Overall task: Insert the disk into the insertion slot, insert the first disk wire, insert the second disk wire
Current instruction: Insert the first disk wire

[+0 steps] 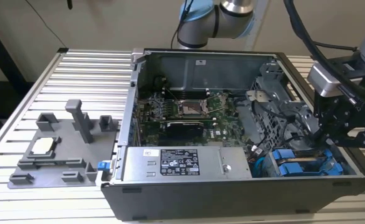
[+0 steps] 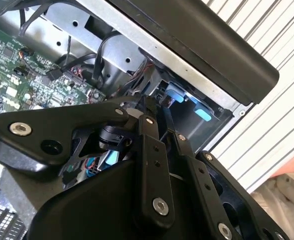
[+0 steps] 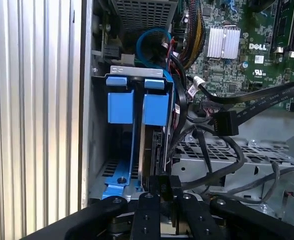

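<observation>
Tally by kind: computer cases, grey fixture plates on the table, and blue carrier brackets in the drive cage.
Computer case: 1
Grey fixture plate: 1
Blue carrier brackets: 2
Total: 4

A table (image 1: 83,70) of pale ribbed metal slats, running across the exterior view, carried two things. A dark grey computer case (image 1: 232,198) lay on its side toward the exterior view's right, its open face turned up. Just beside it, toward the exterior view's left, lay a flat grey fixture plate (image 1: 45,176) bearing several upright blocks and posts. In both wrist views the slats (image 3: 37,100) (image 2: 267,125) ran alongside the case's outer wall.
</observation>
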### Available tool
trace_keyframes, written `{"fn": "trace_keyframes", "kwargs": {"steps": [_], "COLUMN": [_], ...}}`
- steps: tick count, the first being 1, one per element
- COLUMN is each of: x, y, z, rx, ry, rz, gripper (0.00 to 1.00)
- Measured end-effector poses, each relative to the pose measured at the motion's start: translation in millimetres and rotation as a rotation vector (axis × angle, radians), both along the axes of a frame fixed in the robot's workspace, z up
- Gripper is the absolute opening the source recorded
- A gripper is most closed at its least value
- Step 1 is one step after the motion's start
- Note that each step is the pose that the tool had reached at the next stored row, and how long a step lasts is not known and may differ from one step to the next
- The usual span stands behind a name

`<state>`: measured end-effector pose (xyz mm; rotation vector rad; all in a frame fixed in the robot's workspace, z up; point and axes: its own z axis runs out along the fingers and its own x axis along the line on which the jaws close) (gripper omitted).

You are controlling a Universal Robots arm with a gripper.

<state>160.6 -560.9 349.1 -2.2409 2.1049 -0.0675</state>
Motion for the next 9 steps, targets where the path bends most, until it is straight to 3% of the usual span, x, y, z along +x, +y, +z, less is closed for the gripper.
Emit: {"fn": "trace_keyframes", "kwargs": {"steps": [9], "x": [-0.2], "y": [-2.0], "z": [-4.2], "rx": [0.0017], "ry": [0.0001], "rz": [-0.004], "gripper": [0.19]}}
